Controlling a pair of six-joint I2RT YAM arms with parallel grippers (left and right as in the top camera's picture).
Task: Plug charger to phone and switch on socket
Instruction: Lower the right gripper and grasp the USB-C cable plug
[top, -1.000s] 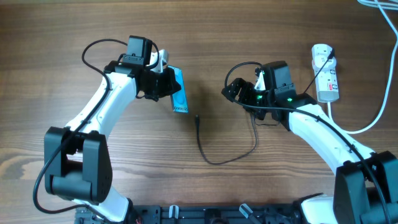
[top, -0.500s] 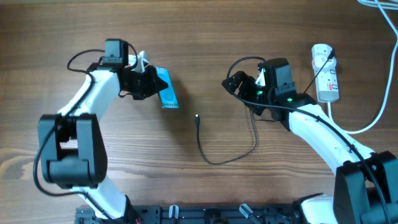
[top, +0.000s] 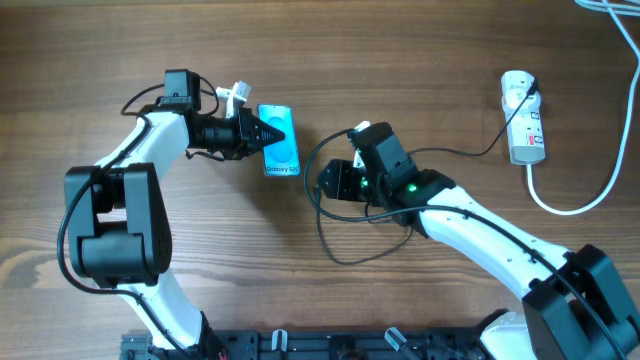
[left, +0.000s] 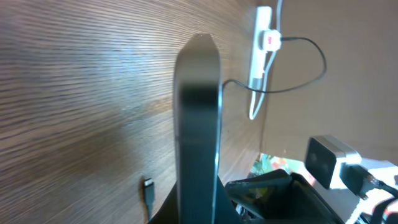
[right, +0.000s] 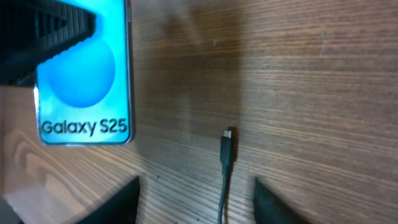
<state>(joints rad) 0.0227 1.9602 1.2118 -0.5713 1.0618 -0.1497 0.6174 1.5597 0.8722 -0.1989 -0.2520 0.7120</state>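
My left gripper (top: 264, 133) is shut on the left long side of the phone (top: 281, 152), holding it screen-up with the "Galaxy" text toward the table's front. The left wrist view shows the phone (left: 198, 118) edge-on between the jaws. The charger (top: 330, 250) is a thin black cable looping across the table; its metal-tipped connector (right: 227, 142) lies flat just right of the phone (right: 84, 78). My right gripper (right: 198, 202) hovers over the cable behind the connector, one finger on each side, open and not touching it. The white socket (top: 523, 118) lies at the far right.
A thick white cord (top: 600, 190) curves from the socket toward the right edge. The black cable runs from the socket (left: 261, 43) back across the wood to the right arm. Bare wooden table (top: 200, 260) surrounds the phone and connector.
The left gripper turned the phone's screen up. The right arm swung left and down over the connector, and its jaws narrowed.
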